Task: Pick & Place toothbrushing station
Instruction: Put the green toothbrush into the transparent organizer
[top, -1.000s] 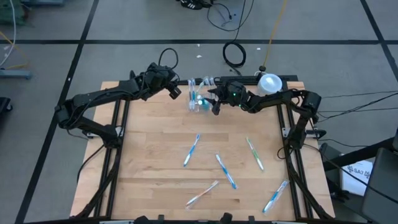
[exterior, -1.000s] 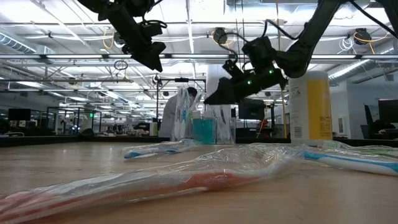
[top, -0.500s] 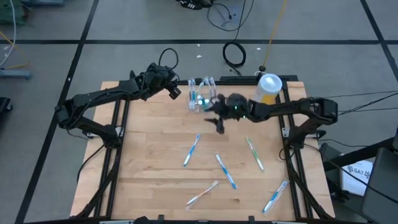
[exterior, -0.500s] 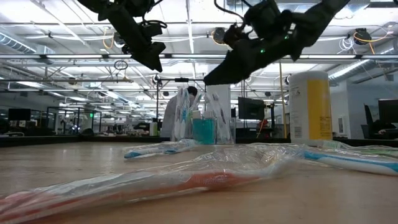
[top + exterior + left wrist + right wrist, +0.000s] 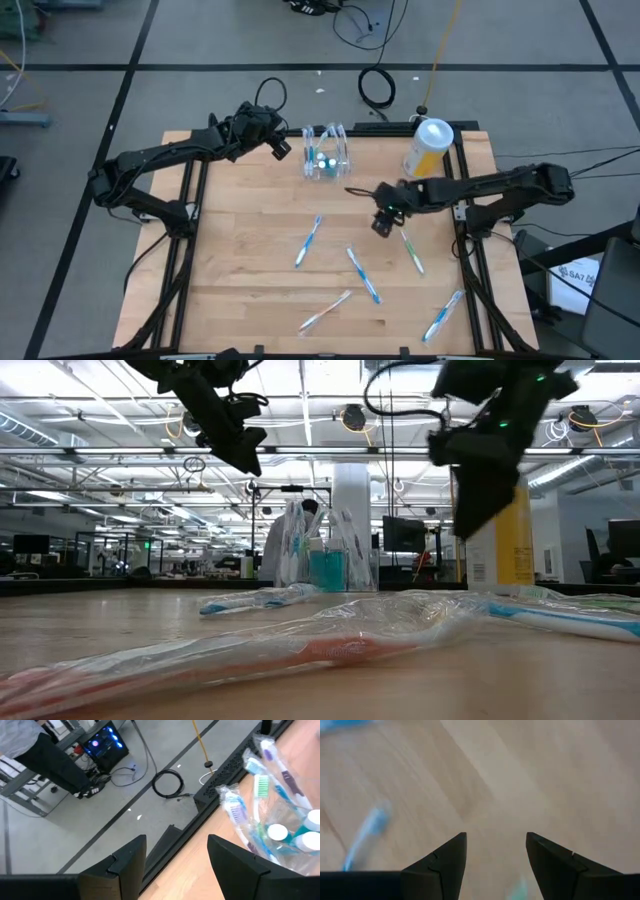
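Note:
The clear plastic holder [image 5: 326,157] stands upright on its base at the table's far middle, with several wrapped toothbrushes and small teal bottles with white caps inside; it also shows in the low view [image 5: 322,555] and the left wrist view [image 5: 280,820]. My left gripper [image 5: 283,149] hangs open and empty just left of it, above the table. My right gripper [image 5: 381,224] is open and empty over the table's middle right, pointing down, near a wrapped toothbrush [image 5: 409,247].
Several wrapped toothbrushes lie on the wood: one at the middle left [image 5: 308,241], one at the middle [image 5: 363,274], one near the front [image 5: 325,311] and one at the front right [image 5: 441,315]. A yellow canister with a white lid [image 5: 428,146] stands at the far right.
My right gripper has drawn away from the holder, toward the table's near and right edges, and has tipped to point down. The holder stays where it was. My left arm has kept still.

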